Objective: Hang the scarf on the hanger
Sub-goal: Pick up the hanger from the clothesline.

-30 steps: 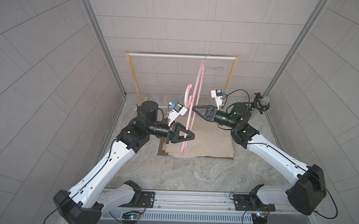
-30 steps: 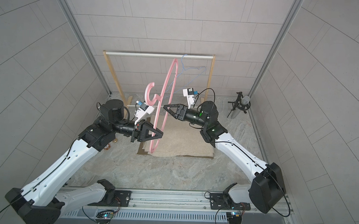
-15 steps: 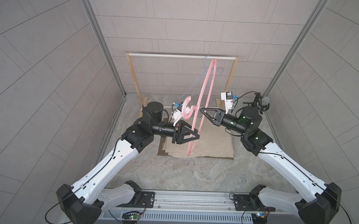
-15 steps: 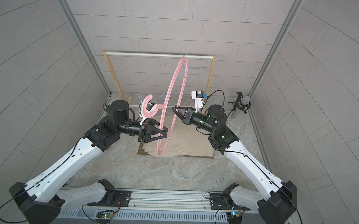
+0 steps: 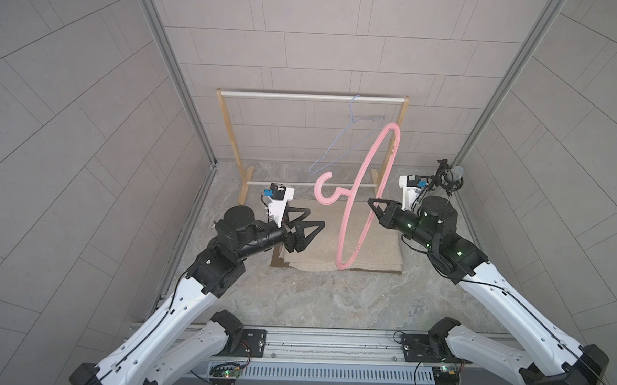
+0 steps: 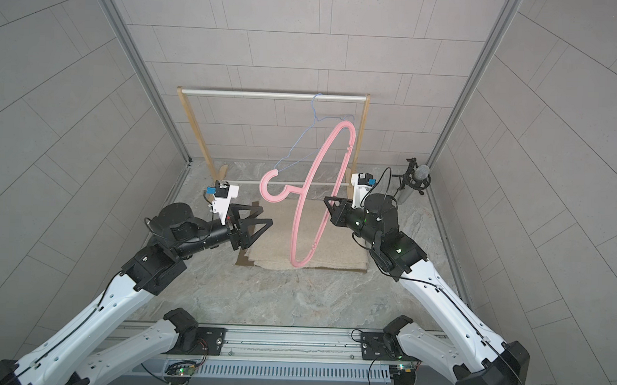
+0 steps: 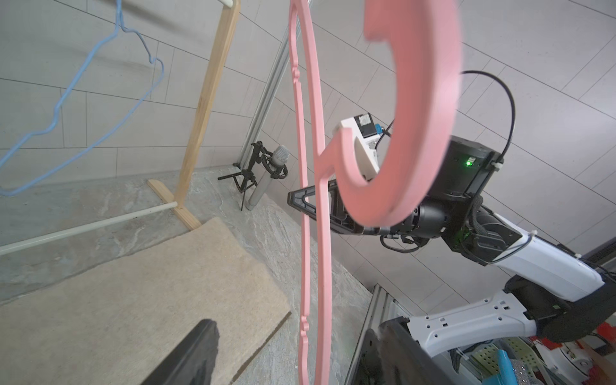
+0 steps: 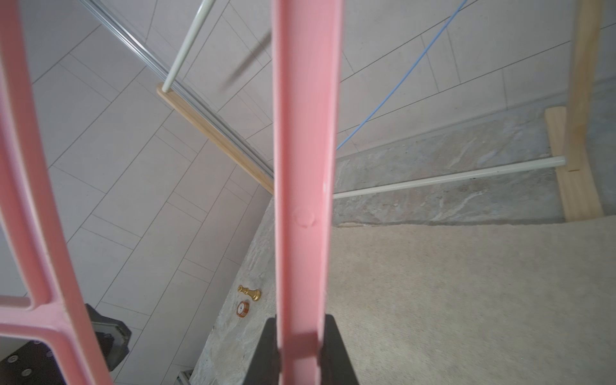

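Between the jaws of the right gripper (image 5: 373, 207), clamping the long straight bar of the pink hanger (image 8: 305, 166), closed tight on it with a black finger pressing either side, clearest from the right wrist view. Holding that hanger up in the air, tilted, with the hook end across toward the left gripper (image 5: 315, 218), one shoulder tip well above the right gripper and the other dipping below it. Spreading the left gripper wide, gripping nothing and touching nothing; hovering near the hook yet apart from it in both top views. Leaving the scarf (image 5: 379, 252) lying folded flat on the table (image 5: 295, 307) beneath both grippers, well below the hanger, in contact with neither jaw set. Judging the task as being at an early stage: hanger raised and presented, scarf not yet picked up, nothing draped. Leaving most of the work to do, by this reading: taking the hanger by its hook with the free left gripper, letting go with the right gripper, raising the scarf to the hanger, laying it over the bar, then releasing. Possibly also hooking the hanger onto the rack (image 5: 304, 96) behind both grippers, though going beyond the task sentence there.
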### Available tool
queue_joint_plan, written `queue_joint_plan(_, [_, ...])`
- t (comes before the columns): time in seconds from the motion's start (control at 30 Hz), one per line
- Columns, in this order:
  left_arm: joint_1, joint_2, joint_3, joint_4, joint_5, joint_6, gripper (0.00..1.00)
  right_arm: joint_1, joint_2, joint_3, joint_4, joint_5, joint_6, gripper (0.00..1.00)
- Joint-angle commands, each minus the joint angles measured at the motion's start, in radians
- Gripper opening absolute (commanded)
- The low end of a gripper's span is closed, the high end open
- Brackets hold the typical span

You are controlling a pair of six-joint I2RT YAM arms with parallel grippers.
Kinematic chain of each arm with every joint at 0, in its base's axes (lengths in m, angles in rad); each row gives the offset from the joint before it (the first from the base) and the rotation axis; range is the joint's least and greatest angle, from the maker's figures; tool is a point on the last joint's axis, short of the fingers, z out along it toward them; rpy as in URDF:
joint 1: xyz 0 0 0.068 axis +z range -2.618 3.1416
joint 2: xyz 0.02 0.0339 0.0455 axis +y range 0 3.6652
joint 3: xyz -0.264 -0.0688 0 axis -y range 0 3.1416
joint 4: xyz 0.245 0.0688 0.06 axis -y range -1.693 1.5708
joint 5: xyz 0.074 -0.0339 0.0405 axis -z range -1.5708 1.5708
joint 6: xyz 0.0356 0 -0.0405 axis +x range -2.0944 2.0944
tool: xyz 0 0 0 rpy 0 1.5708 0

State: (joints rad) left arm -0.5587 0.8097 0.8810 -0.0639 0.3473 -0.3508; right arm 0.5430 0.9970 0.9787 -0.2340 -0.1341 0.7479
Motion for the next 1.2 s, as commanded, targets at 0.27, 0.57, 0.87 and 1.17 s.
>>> queue_joint_plan(0.27, [-0.006,0.086,0.086,0.122,-0.059,-0.099,0.73,0.016,0.003,-0.006,-0.065,0.045,-0.048,0.0])
queue_joint_plan(0.57, [-0.007,0.127,0.103,0.126,-0.055,-0.157,0.13,0.02,-0.004,-0.042,-0.025,0.02,-0.053,0.0])
queue_joint_plan(0.87, [-0.006,0.045,0.015,-0.024,-0.12,-0.254,0.0,-0.015,-0.087,-0.089,-0.189,0.062,-0.126,0.48])
queue_joint_plan(1.17, [0.0,-0.023,-0.165,-0.138,-0.29,-0.409,0.0,-0.346,-0.124,-0.209,-0.336,-0.114,-0.137,0.93])
